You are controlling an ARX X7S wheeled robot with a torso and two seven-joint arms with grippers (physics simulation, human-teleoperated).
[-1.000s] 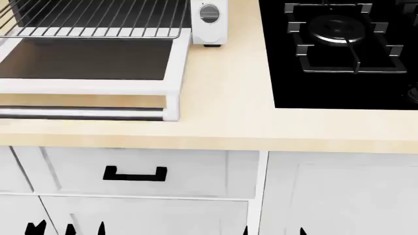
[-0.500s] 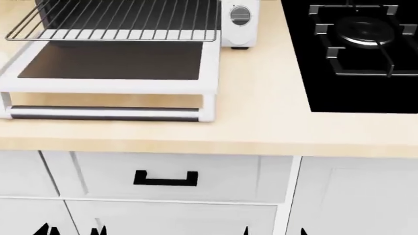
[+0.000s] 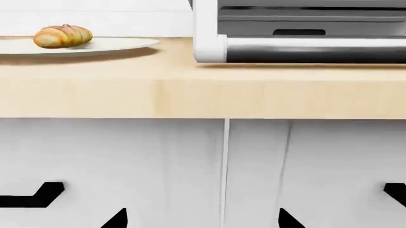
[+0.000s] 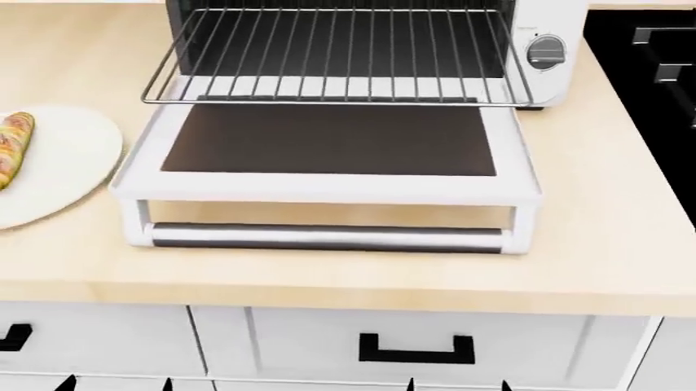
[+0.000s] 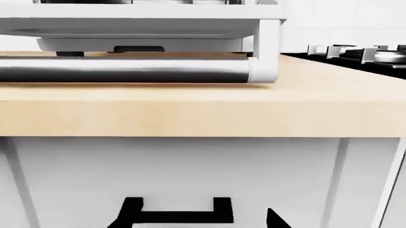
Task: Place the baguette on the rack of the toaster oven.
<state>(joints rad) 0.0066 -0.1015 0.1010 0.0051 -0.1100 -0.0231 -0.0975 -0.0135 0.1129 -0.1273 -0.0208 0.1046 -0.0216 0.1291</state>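
The baguette [image 4: 13, 147] lies on a white plate [image 4: 65, 163] at the left edge of the head view. It also shows in the left wrist view [image 3: 62, 36], golden with brown stripes. The white toaster oven [image 4: 549, 73] stands at the back with its door [image 4: 326, 138] folded down. The wire rack [image 4: 337, 57] is pulled out over the door and bare. My left gripper [image 4: 117, 384] and right gripper [image 4: 458, 384] hang low in front of the cabinet, below the counter. Both are open and empty, as the left wrist view [image 3: 203, 221] and the right wrist view [image 5: 197, 221] show.
The door's steel bar handle [image 4: 326, 238] juts toward the counter's front edge. The black gas stovetop [image 4: 653, 49] lies to the right of the oven. White drawers with black handles [image 4: 416, 350] face my grippers under the wooden counter [image 4: 609, 244].
The head view has swung left: the oven has slid from the left to the middle of the picture, the plate with the baguette has come into view, and the stovetop is nearly out at right.
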